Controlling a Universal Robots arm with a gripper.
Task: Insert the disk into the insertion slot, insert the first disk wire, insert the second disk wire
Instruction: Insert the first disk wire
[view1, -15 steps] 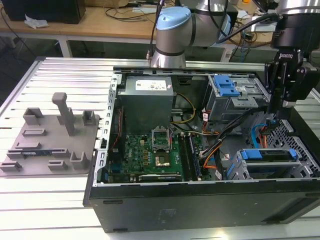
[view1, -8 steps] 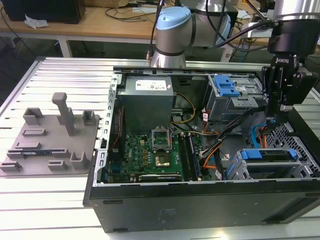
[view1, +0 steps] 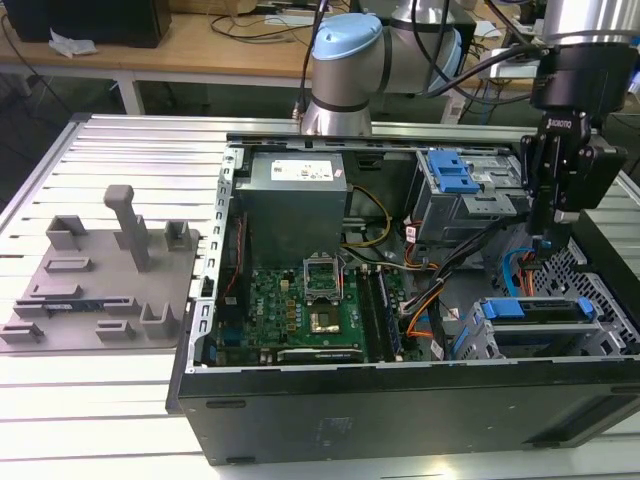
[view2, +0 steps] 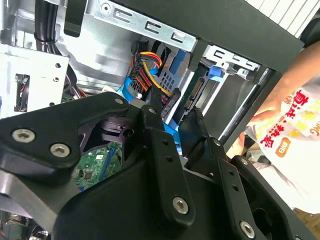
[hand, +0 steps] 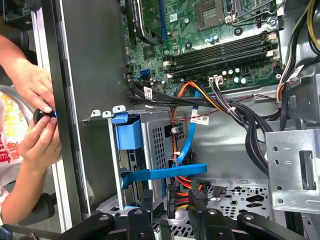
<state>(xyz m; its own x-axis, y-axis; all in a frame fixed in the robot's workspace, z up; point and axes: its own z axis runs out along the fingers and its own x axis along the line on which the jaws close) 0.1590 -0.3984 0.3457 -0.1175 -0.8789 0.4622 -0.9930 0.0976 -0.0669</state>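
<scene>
Fingers (view2: 152, 125) of the gripper (view2: 175, 106) stand apart. A black plug (hand: 172, 200) w/ red, yellow & orange wires sits between them, not pinched as far as I can see. Just past it a flat blue cable (hand: 165, 174) crosses the insertion slot (hand: 159, 150), grey perforated metal. Disk (view1: 535, 308) sits inside that slot, low at the exterior view's right; mostly its bright blue caddy edge shows. White tag (hand: 199, 120) on the wire bundle, print unreadable. Further off: motherboard (view1: 310, 300), then grey PSU (view1: 295, 195) w/ a white sticker.
</scene>
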